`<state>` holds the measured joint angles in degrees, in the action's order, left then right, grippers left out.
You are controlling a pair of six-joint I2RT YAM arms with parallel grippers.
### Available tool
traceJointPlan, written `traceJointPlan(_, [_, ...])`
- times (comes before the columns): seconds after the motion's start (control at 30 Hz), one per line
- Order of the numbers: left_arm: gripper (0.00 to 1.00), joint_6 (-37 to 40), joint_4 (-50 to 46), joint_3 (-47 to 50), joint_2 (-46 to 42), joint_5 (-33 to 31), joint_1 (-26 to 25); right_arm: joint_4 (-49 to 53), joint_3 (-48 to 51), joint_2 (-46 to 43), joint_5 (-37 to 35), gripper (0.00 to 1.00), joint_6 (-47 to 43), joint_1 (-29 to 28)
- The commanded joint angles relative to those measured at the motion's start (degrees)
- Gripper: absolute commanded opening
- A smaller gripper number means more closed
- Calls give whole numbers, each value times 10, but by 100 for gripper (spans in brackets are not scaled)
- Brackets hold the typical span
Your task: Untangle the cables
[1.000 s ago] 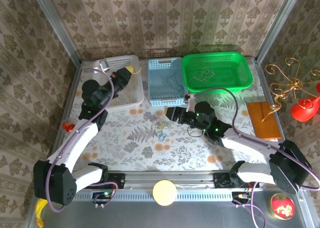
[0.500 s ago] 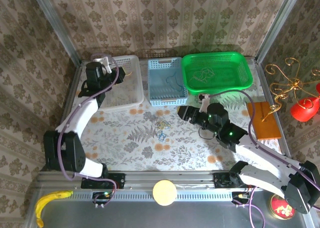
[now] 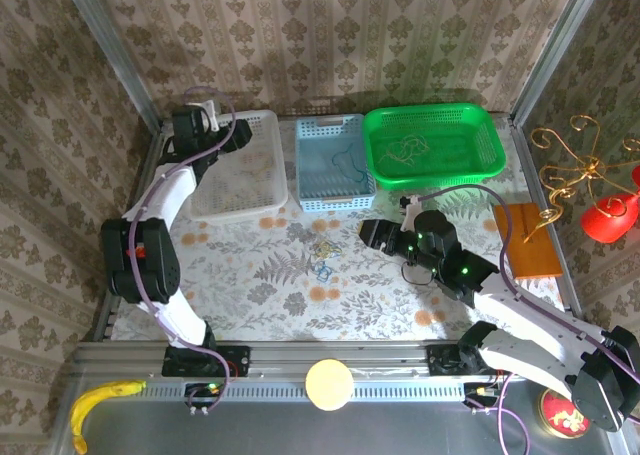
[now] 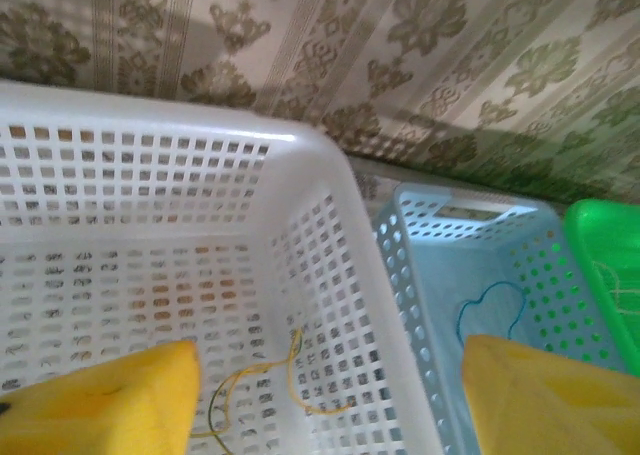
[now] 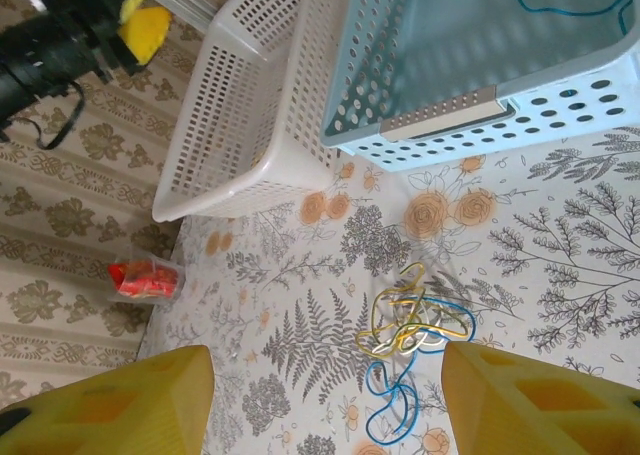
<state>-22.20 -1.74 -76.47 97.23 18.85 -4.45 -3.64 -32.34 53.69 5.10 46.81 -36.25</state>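
Several thin cables (image 5: 405, 325) lie knotted on the table (image 3: 250, 285), just in front of the blue basket (image 5: 470, 105). They look light and limp, so I would pinch one loose loop at the edge of the knot. The left gripper (image 4: 330, 355) and the right gripper (image 5: 325, 353) both stand wide, holding nothing. A second ago the left one carried a yellow cable (image 4: 292, 375); now it lies, I think, free in the white basket (image 4: 300, 175).
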Motion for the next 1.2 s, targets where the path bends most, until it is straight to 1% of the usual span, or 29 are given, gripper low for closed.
traceJointPlan(0.0, [75,-2,-6,-7,-50,16,1,13,-6,14,0,63,-7,3])
traceJointPlan(0.17, [81,-31,9,41,-109,42,-19,15,-22,67,17,63,-12,0])
traceJointPlan(0.4, [89,-62,16,157,-208,55,-75,16,-38,142,18,62,-25,-23])
traceJointPlan(0.47, [93,-76,19,201,-238,49,-92,14,-45,166,15,62,-30,-33])
traceJointPlan(0.5, [99,-86,28,228,-255,47,-101,16,-49,178,13,61,-34,-38])
traceJointPlan(0.6, [100,-107,36,293,-294,31,-137,11,-61,215,16,60,-33,-50])
traceJointPlan(0.7, [100,-117,28,349,-330,-1,-176,5,-73,245,14,58,-27,-62])
traceJointPlan(0.8, [100,-128,25,391,-357,-21,-200,1,-83,284,11,56,-15,-68])
traceJointPlan(0.93, [100,-142,26,428,-381,-37,-211,-18,-96,321,20,54,-2,-73])
traceJointPlan(1.17, [100,-142,22,435,-382,-37,-213,-45,-116,369,34,54,21,-74])
